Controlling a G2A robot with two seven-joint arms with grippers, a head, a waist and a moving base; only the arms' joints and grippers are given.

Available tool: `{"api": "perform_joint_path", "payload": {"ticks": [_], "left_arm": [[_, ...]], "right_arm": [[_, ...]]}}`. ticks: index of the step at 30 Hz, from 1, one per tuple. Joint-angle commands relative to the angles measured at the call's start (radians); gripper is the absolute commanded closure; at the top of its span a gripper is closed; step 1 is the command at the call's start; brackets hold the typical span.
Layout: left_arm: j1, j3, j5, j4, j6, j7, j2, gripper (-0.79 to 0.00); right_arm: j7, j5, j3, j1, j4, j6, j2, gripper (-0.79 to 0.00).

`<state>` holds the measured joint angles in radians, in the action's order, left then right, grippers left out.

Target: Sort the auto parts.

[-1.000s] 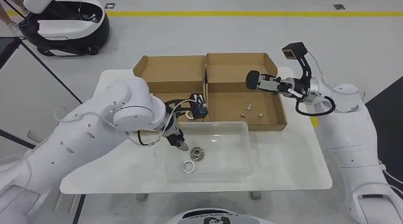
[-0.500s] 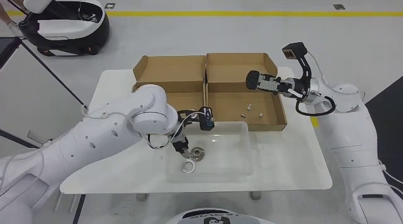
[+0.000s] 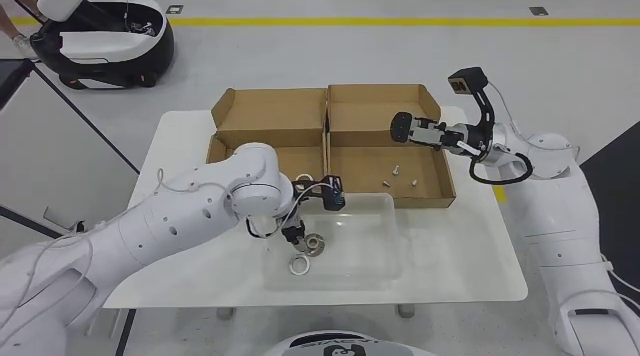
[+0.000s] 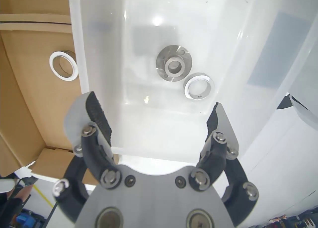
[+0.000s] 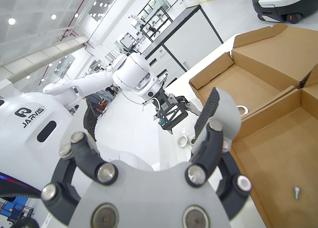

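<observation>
Hovering spread over the clear bin (image 4: 74, 27), left claw (image 4: 159, 114) faces flange (image 4: 174, 63) beside ring (image 4: 198, 86); right claw (image 5: 151, 99) spread too.

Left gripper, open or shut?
Open. On the left gripper both fingers stand wide apart over the clear bin, nothing between them.

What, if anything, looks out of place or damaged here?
Nothing stands out. The flanged hub and a ring lie flat in the clear bin, a second ring in the left box, three small bolts in the right box. Nothing spilled or damaged.
</observation>
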<state>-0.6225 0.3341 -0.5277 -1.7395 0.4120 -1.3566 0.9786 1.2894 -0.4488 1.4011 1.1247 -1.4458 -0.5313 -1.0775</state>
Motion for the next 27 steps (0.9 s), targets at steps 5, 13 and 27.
{"api": "perform_joint_path", "payload": {"ticks": [5,13,27], "left_arm": [[-0.017,-0.003,-0.001,-0.007,-0.006,0.003,0.006,-0.785],[-0.017,-0.001,-0.007,-0.010,-0.006,0.006,0.006,-0.785],[-0.021,-0.005,-0.018,-0.014,0.001,0.013,0.006,-0.785]], "right_arm": [[0.000,0.000,0.000,0.000,0.000,0.000,0.000,-0.785],[0.000,0.000,0.000,0.000,0.000,0.000,0.000,-0.785],[0.000,0.000,0.000,0.000,0.000,0.000,0.000,-0.785]]}}
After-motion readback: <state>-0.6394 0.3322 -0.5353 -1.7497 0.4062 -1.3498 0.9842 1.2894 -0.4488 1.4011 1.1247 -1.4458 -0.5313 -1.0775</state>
